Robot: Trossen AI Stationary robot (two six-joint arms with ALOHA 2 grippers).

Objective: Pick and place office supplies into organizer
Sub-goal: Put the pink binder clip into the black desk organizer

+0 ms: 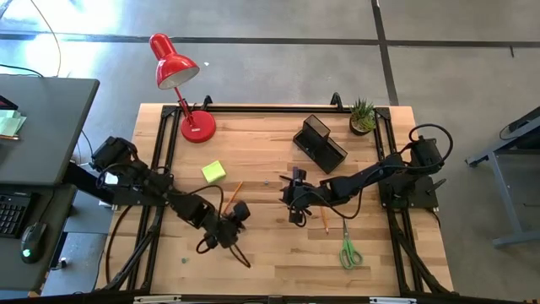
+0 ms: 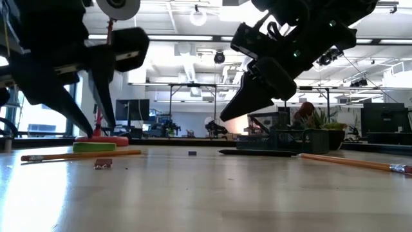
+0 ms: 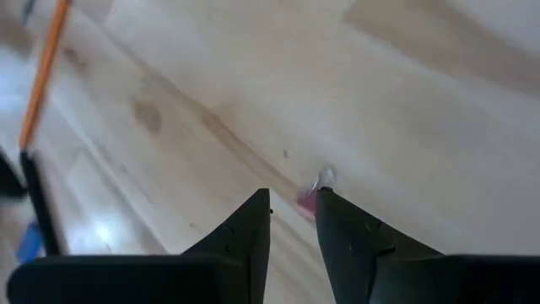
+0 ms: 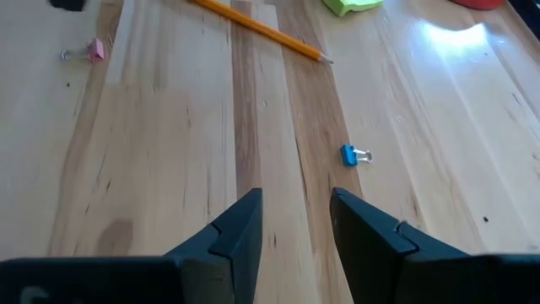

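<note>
**Pale wood, dark plastic**

The table [image 1: 270,253] is pale planked wood — smooth, lightly sheened, glaring under the lamp light. The red lamp [image 1: 173,66] looks like glossy painted metal. The organizer [image 1: 321,142] is black wire mesh, matt. Both grippers' fingers [image 4: 240,232] look like matt dark plastic — smooth-faced.

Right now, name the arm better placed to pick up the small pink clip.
Left, probably. The left pincer hangs with open fingers right at the pink clip; the right pincer, also open, sees it far off.
</note>
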